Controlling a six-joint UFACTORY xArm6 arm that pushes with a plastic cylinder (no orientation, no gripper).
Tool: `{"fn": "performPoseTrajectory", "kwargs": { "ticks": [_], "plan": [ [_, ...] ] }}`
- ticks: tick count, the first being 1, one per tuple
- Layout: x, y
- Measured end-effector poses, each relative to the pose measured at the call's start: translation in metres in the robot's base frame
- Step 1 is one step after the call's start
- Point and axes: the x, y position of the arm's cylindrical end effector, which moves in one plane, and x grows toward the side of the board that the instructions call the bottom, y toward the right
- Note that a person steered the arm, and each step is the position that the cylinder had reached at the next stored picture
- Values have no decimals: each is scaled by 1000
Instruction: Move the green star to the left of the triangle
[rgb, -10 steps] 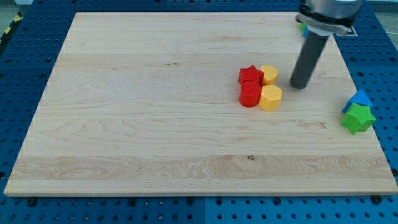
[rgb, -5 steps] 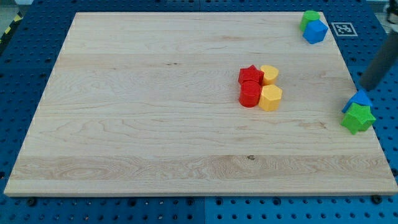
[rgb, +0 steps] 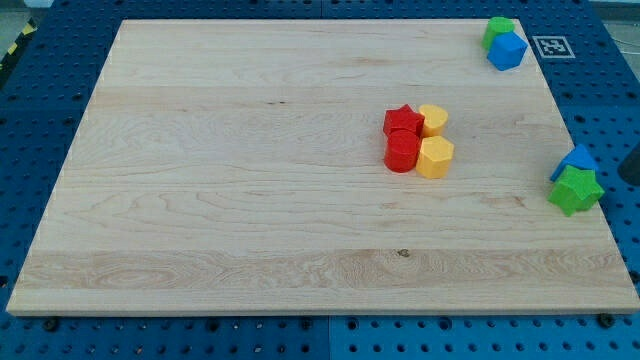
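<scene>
Tip (rgb: 630, 176) barely shows at the view's right edge, just right of green star (rgb: 576, 190); star touches blue triangle (rgb: 578, 158); no fingers, only a rod.

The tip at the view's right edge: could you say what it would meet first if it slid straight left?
Probably the blue triangle, just left of my tip. The green star, touching it from below, lies close to that line, so I cannot be sure.

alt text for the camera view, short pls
Wooden board on a blue pegboard: green star touching a blue triangle at the right edge, my tip just beyond them. Two red and two yellow blocks cluster mid-board; green and blue blocks sit top right.
</scene>
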Motion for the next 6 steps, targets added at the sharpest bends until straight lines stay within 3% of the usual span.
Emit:
{"fn": "performPoseTrajectory", "kwargs": {
  "ticks": [6],
  "plan": [
    [37, 0]
  ]
}}
